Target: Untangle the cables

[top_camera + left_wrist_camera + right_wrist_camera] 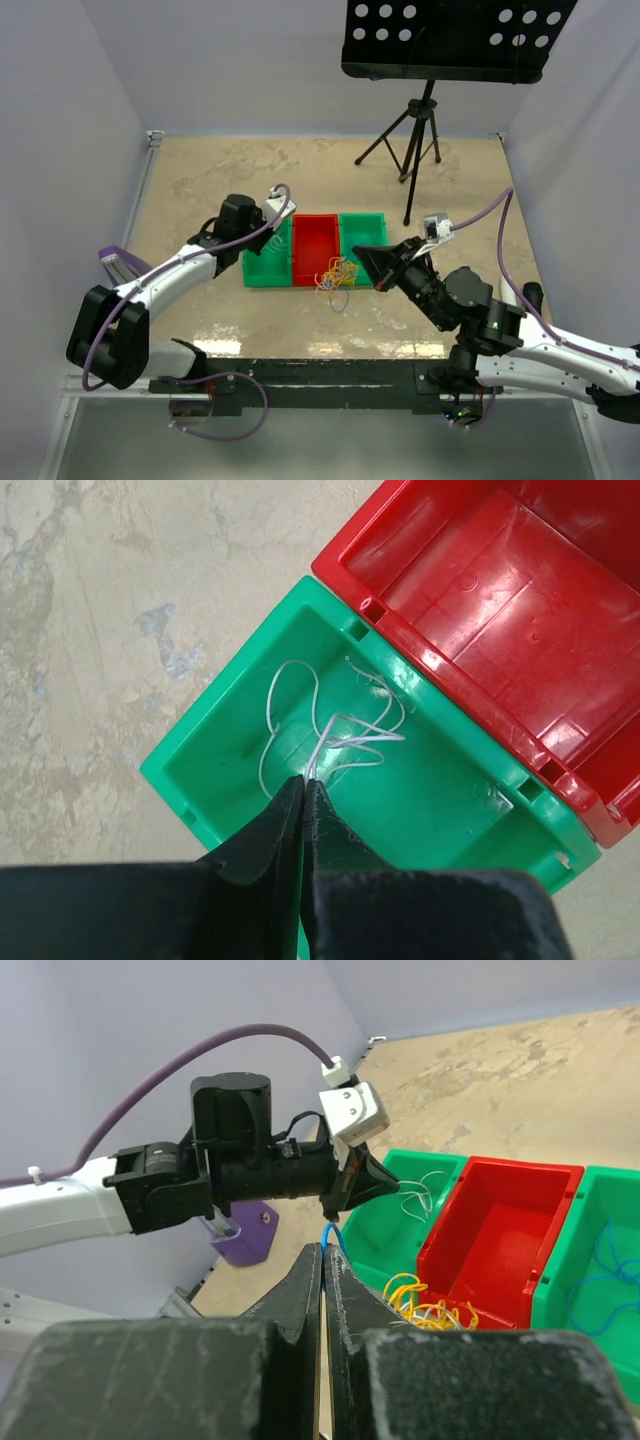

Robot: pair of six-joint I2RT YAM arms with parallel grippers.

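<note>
1 white cable [268,710] in L tool [308,780]

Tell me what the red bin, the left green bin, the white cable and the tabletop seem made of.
Red bin: glossy moulded plastic, going by its sharp highlights. Left green bin: the same shiny plastic look. White cable: thin flexible wire, probably plastic-sheathed, since it loops loosely. Table: mottled beige stone-like surface with slight sheen; the actual material is unclear.

We see two arms of white links and black joints, the left arm [165,277] at lower left and the right arm [560,350] at lower right. Each trails a thick purple hose [505,240] and carries a small white wrist camera block [436,226]. The left pincer [305,780] and right pincer [325,1250] are matte black wedges.
</note>
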